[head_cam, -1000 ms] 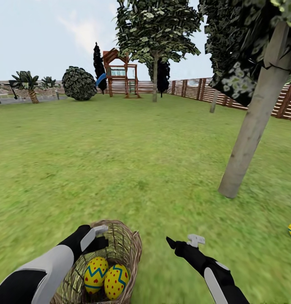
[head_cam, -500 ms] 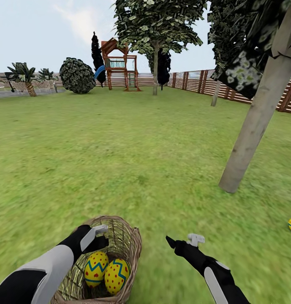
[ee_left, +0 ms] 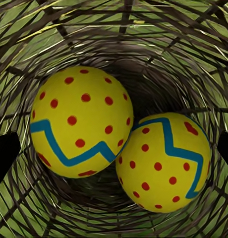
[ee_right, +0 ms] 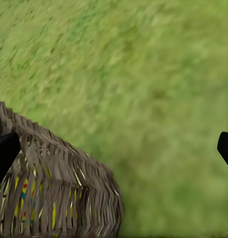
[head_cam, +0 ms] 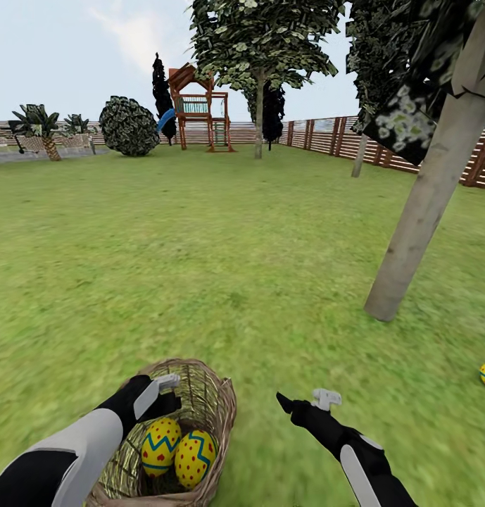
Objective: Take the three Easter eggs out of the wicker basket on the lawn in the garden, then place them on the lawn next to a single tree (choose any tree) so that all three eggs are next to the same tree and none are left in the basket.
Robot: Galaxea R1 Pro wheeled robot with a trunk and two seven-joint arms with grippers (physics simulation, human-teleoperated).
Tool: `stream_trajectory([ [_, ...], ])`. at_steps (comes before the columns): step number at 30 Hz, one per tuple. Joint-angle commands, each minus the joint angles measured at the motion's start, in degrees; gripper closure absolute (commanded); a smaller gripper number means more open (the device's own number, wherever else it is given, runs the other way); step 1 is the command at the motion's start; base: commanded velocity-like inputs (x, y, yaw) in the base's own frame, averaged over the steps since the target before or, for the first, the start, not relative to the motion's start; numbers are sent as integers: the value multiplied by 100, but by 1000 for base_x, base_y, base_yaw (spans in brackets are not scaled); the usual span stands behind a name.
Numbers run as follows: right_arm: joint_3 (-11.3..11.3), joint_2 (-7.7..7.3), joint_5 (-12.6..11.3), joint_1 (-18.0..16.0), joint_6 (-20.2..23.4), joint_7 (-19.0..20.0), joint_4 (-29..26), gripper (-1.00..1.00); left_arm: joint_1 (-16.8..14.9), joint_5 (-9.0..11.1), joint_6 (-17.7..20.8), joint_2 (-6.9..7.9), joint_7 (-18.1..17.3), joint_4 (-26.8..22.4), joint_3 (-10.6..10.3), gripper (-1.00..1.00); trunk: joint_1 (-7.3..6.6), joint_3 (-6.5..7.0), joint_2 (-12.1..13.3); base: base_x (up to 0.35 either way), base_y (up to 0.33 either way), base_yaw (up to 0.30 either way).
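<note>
Two eggs lie between the wide-spread, empty left claw tips.

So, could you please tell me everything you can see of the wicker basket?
The wicker basket is round and deep, loosely woven of tan-brown strands with a thick braided rim. It stands on the lawn, tipped a little. Two yellow eggs with red dots and blue zigzags lie touching at its bottom. The left gripper hangs over its rim, fingers apart.

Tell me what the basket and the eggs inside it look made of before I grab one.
The wicker basket: loosely woven tan-brown strands, matte, grass showing through gaps. The two eggs: smooth, hard-looking painted shells, likely plastic or similar; faint sheen, crisp red dots and blue zigzags.
</note>
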Motion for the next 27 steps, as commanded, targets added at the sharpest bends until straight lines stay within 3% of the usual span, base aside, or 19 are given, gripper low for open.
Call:
stream_trajectory([
  [1,-6,2,-33,-2,32,5,-5,-100,-1,60,22,3,38,-13,-38,-100,-3,-5,-2,-145,14,0],
  [27,2,9,-42,-2,32,5,-6,-100,-1,59,-3,3,38,-12,-38,-100,-3,-5,-2,-26,34,0],
])
